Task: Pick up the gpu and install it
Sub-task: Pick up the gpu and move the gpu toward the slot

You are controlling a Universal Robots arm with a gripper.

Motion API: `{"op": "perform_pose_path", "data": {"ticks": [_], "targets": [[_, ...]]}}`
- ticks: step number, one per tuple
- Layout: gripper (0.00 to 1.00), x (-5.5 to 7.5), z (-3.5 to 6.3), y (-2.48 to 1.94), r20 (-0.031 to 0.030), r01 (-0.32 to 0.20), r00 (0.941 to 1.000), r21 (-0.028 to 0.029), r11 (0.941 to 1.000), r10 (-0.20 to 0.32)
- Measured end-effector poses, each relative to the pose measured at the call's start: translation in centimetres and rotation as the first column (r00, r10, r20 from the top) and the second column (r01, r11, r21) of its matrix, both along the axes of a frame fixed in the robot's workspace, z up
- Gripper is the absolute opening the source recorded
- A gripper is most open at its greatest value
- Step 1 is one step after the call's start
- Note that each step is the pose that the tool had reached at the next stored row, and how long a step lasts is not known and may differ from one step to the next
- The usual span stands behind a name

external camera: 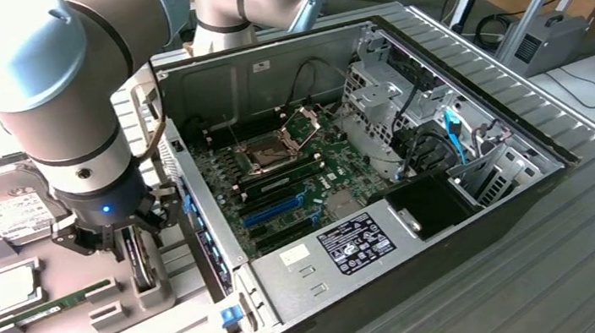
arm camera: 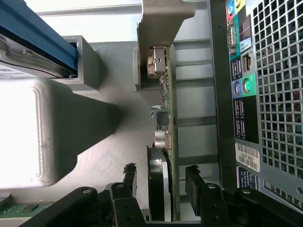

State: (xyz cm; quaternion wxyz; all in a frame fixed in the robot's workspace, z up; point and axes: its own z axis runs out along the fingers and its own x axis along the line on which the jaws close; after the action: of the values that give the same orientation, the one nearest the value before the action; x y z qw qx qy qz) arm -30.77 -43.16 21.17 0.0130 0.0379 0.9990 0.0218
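Nearest in the exterior view, the memory stick (external camera: 48, 306) stands on edge in its grey holders on the exterior view's left, and we leave it alone. Just beyond it the gpu (external camera: 144, 266) stands on edge in a grey holder (external camera: 163, 295), just beside the outer wall of the computer case (external camera: 486, 220).

The gripper (external camera: 122, 235) hangs directly over the card. In the wrist view its fingers (arm camera: 194, 187) are spread wide, one on each side of the card's thin edge. A gap shows on both sides, so nothing is pinched yet.

We judge the step in hand to be the grasp itself. To do it well, we want:
- the card centred between the fingers;
- the pads meeting its flat faces squarely, not the small parts along its edge;
- a gentle close, since a thin board may tip in the holder if one finger arrives first.

The case wall stands near the finger on that side, so we mind the clearance there.

Farther back, the hard drive (external camera: 8, 215) sits in its own cradle, apart from the gripper. To the exterior view's right, the motherboard (external camera: 276, 178) lies bare inside the open case.
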Motion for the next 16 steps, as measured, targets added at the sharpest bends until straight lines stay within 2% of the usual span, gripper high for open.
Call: {"op": "perform_pose_path", "data": {"ticks": [3, 10, 16], "targets": [[0.54, 0.0, 0.34, 0.00, 0.0002, 0.000, 1.0000, -0.0015, 1.0000, 0.000], [0.54, 0.0, 2.54, 0.00, 0.0000, 0.000, 1.0000, -0.0083, 1.0000, 0.000], [0.54, -0.3, 2.63, 0.01, 0.0001, 0.000, 1.0000, -0.0088, 1.0000, 0.000]]}}
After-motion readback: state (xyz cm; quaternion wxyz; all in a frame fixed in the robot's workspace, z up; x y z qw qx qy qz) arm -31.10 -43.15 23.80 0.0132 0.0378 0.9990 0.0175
